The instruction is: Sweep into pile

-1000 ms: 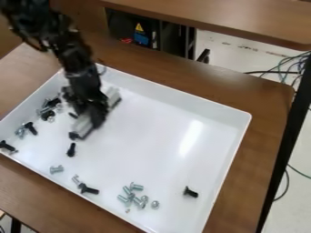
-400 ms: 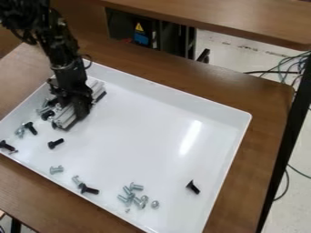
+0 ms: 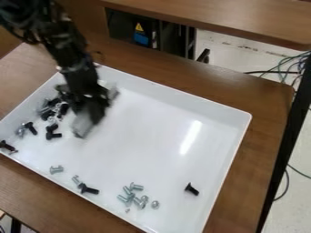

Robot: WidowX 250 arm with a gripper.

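The black gripper (image 3: 90, 103) hangs over the upper left part of the white tray (image 3: 234, 150), shut on a grey metal bar (image 3: 87, 123) that sits low over the tray floor. Left of the bar lies a cluster of black and silver screws (image 3: 50, 109), with black screws (image 3: 52, 132) just below it. More screws (image 3: 8, 146) rest along the left wall. A silver screw (image 3: 56, 169) and a black screw (image 3: 88, 189) lie along the lower left side. Several silver screws (image 3: 133, 195) are grouped near the bottom, and a lone black screw (image 3: 192, 189) lies at the lower right.
The tray stands on a brown wooden table (image 3: 267, 109). Its raised walls surround the work area. Behind is another wooden table top (image 3: 231, 18), and cables (image 3: 291, 63) hang at the right beyond the table edge.
The gripper with the bar moved left, then back right. Black screws that lay lower near the bar are now closer to the left cluster. The lone right screw shifted slightly.
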